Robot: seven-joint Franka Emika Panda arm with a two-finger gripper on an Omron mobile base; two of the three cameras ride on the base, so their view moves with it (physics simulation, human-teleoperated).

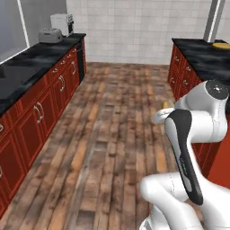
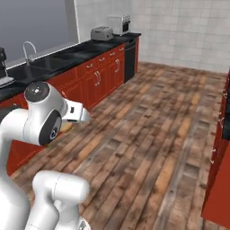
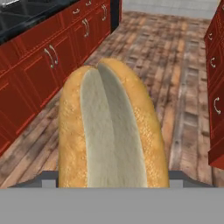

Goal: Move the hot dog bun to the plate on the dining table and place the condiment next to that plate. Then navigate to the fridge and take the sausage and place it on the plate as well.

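Gripper carried the hot dog bun (image 3: 111, 127) in transit over the wood floor (image 2: 148, 134), split pale side facing the hand camera, bun running lengthwise up the middle of that view; jaws stood wide with the bun between them, so a pinch on a broad thing (fingertips themselves hidden behind the bun, contact probably along its two crusty sides). In the left base view a small tan bit of the bun (image 1: 168, 104) peeked out past the wrist. Arm was folded up close to the base, aisle ahead with the red-cabinet wall counter (image 1: 40, 67) on the left and the dining table (image 1: 202, 56) on the right, its black top bearing a yellow-orange thing at the far end, maybe the plate (image 1: 221, 45) but too small to be sure. Condiment and sausage not dealt with yet. Risks from here: soft bun could slip or squash if the base jolted while driving, since the hold was on a rounded crust; swinging the arm toward the table edge could clip the cabinets; a release off-centre would leave the bun hanging over the plate rim
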